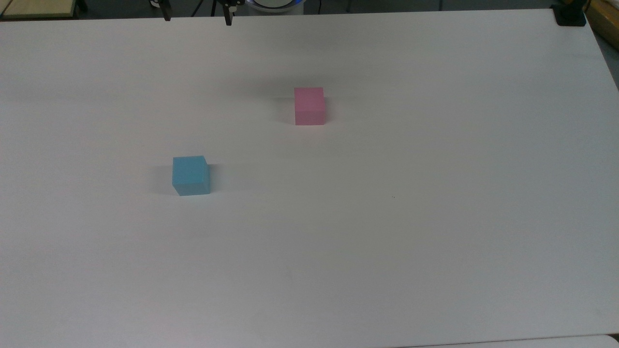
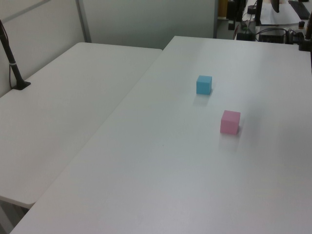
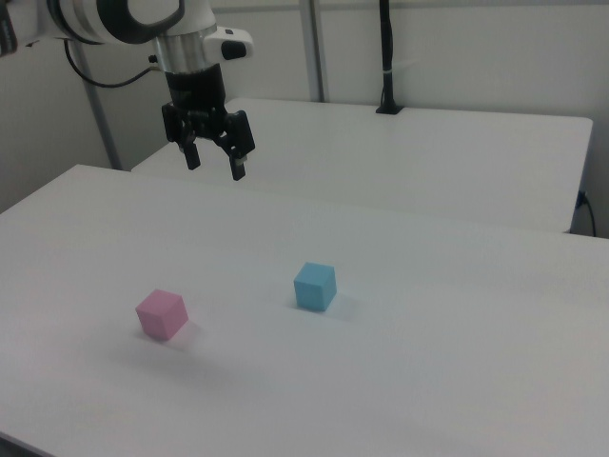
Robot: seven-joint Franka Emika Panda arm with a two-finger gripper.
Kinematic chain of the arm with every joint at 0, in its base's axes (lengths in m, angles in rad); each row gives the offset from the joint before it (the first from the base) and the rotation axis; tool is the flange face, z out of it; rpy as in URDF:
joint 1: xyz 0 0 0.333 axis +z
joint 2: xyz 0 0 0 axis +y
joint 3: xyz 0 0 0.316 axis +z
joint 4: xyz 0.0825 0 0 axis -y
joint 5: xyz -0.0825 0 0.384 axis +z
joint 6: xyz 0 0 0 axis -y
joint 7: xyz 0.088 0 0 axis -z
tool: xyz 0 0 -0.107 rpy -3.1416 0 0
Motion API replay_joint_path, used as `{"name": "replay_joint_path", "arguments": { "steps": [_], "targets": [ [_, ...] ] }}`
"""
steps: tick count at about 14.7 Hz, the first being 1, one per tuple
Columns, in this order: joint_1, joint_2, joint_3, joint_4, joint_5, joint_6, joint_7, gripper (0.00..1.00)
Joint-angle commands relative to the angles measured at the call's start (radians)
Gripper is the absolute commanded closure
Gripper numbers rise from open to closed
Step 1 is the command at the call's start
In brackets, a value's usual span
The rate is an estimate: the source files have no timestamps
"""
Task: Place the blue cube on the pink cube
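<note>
The blue cube [image 1: 191,175] sits on the white tabletop [image 1: 387,241], well apart from the pink cube [image 1: 309,106], which lies up and right of it in the top view. The pincer [image 3: 215,160] hangs above the tabletop, spread wide, holding nothing

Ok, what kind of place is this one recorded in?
Most likely a robotics lab or office workroom: a white robot arm with black fingers open hangs above a plain white table with a light blue cube and a pale pink cube, and cluttered desks with cables stand behind.
</note>
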Motion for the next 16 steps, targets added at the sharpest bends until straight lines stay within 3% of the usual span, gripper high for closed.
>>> {"name": "replay_joint_path", "arguments": {
  "steps": [1,16],
  "targets": [
    [0.007,-0.02,-0.012,-0.006,0.016,-0.004,0.005,0.0],
    [0.011,-0.019,-0.011,-0.006,0.016,-0.016,0.003,0.0]
  ]
}}
